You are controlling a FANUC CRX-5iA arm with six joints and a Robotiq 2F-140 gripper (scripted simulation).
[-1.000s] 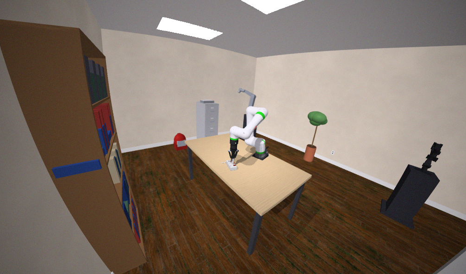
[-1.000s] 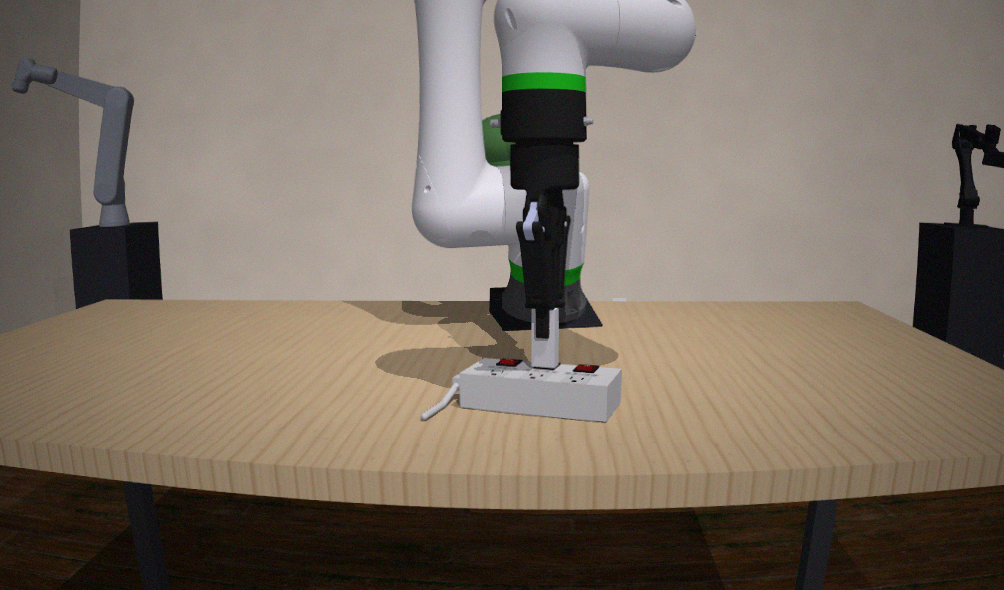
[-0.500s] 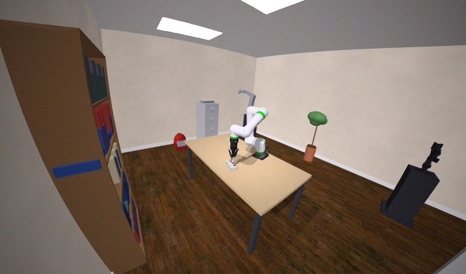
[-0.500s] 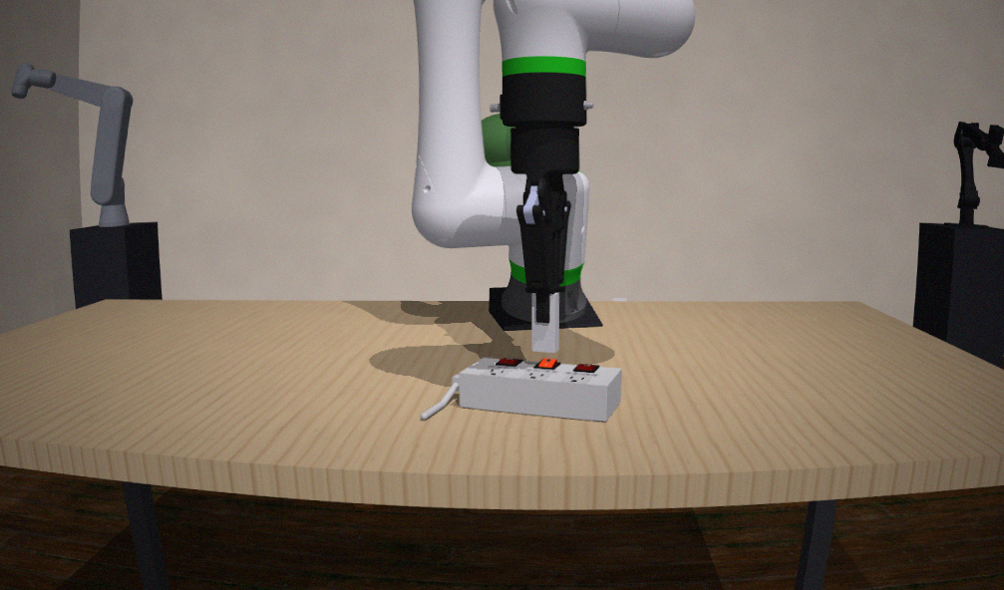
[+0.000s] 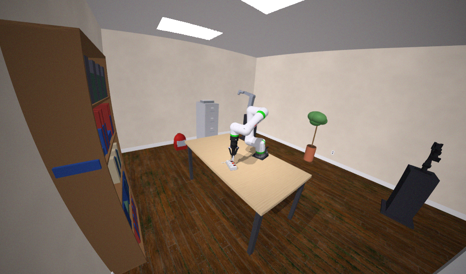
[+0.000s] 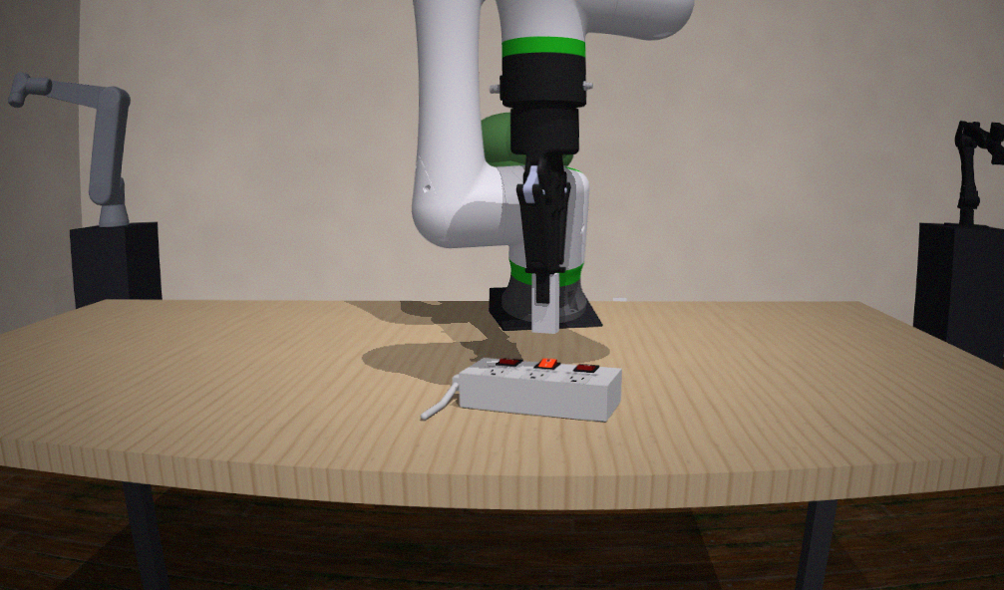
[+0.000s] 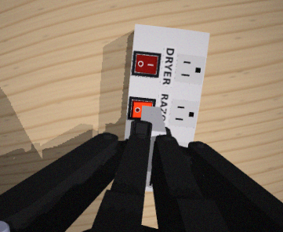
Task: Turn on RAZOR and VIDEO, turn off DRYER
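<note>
A white power strip [image 5: 231, 165] [image 6: 537, 392] [image 7: 192, 45] lies right way up on the wooden table [image 5: 271, 183] [image 6: 196, 367], with three rocker switches on top. The middle RAZOR switch [image 6: 545, 363] [image 7: 138, 108] glows bright orange-red. The DRYER switch [image 6: 585, 367] [image 7: 145, 64] at the end away from the cord is dark red. The VIDEO switch [image 6: 508, 362] at the cord end is also dark red; my fingers hide it in the wrist view. My gripper [image 5: 232, 156] [image 6: 545, 322] [image 7: 149, 121] is shut and empty. It points straight down a little above the RAZOR switch.
The strip's short white cord [image 6: 437, 407] trails to the left. The arm's black base plate [image 6: 506, 317] sits on the table just behind the strip. Two other robot arms on black pedestals stand beyond the table's far corners.
</note>
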